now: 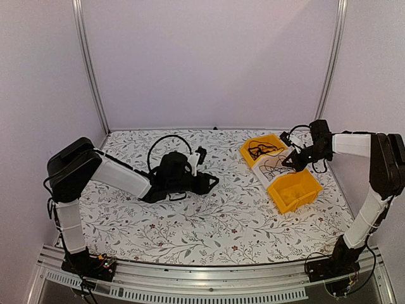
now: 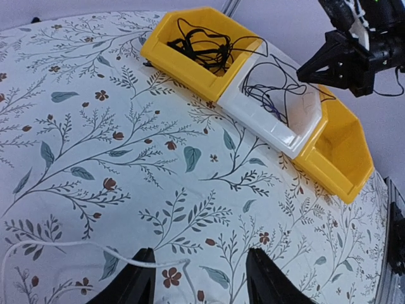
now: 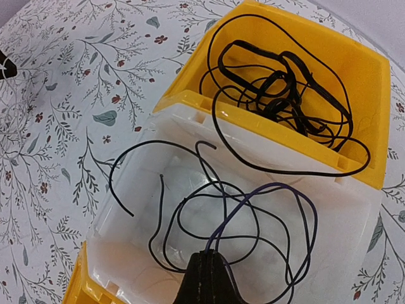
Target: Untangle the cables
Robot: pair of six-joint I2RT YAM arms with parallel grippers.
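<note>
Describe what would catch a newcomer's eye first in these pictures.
A black cable tangle sits in the far yellow bin on the right. Beside it, the shut right end effector pinches a purple cable over the white bin. Near the middle, the open left end effector hovers above a white cable.

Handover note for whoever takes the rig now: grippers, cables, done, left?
Left gripper: open, empty, low over the floral table, thin white cable by its fingers.
Right gripper: shut on a thin purplish cable in the white plastic bin, among loose black cables.
Done: little visible; near yellow plastic bin looks empty.
Left: knotted black cable tangle in the far yellow plastic bin.
</note>
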